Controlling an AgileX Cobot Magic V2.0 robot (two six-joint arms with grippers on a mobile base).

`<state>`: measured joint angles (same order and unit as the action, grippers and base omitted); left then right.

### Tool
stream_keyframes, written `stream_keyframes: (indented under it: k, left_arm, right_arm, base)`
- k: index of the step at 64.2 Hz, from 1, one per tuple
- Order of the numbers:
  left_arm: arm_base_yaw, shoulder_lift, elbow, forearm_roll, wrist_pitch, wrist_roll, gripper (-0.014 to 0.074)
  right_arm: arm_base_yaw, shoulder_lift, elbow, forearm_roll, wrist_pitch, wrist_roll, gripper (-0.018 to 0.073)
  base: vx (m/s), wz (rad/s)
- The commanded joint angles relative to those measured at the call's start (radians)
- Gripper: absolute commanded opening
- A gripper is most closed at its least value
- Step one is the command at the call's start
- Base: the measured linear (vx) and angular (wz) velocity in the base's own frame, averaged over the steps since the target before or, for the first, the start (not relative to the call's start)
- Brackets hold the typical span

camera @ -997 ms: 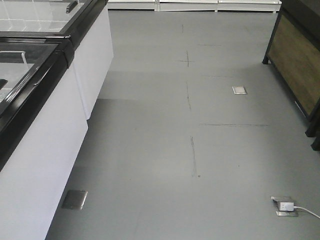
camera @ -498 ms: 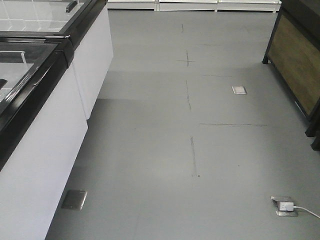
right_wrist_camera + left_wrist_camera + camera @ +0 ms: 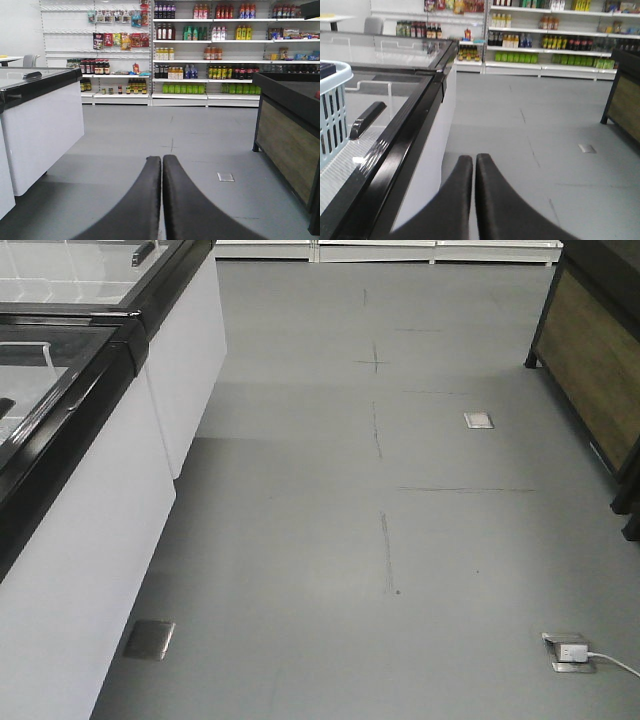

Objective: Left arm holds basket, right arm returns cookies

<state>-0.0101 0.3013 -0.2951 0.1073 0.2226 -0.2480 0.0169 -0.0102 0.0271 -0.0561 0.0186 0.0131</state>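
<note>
Student: Where is the light blue slotted plastic basket [image 3: 332,107] sitting?
Tutor: It is resting on top of the glass-topped white chest freezer [image 3: 435,160], well apart from the left gripper [image 3: 473,161]; a dark edge is showing at its rim, contents unclear. That gripper and the right gripper [image 3: 162,161] are pressing their jaws together, gripping nothing.

Left hand [image 3: 473,161] and right hand [image 3: 162,161] show smooth black fingers [image 3: 142,205], seemingly matte.

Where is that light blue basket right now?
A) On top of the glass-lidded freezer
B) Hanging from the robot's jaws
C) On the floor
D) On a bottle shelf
A: the left wrist view shows the basket standing on the freezer lid.
</note>
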Motion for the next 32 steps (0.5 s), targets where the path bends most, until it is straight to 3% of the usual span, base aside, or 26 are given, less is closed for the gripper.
stream_keyframes:
  k: [1,32]
  left_arm:
    - [-0.008,0.057,-0.045,0.002,-0.047,-0.012,-0.0006]
    - [-0.008,0.083,-0.05,0.002,-0.048,-0.01,0.0022]
  right_arm:
    - [-0.005,-0.012,0.003,-0.002,-0.072,-0.004,-0.0008]
    - [-0.005,-0.012,0.003,-0.002,-0.072,-0.004,-0.0008]
  base:
    - [0.0,0.0]
    - [0.0,0.0]
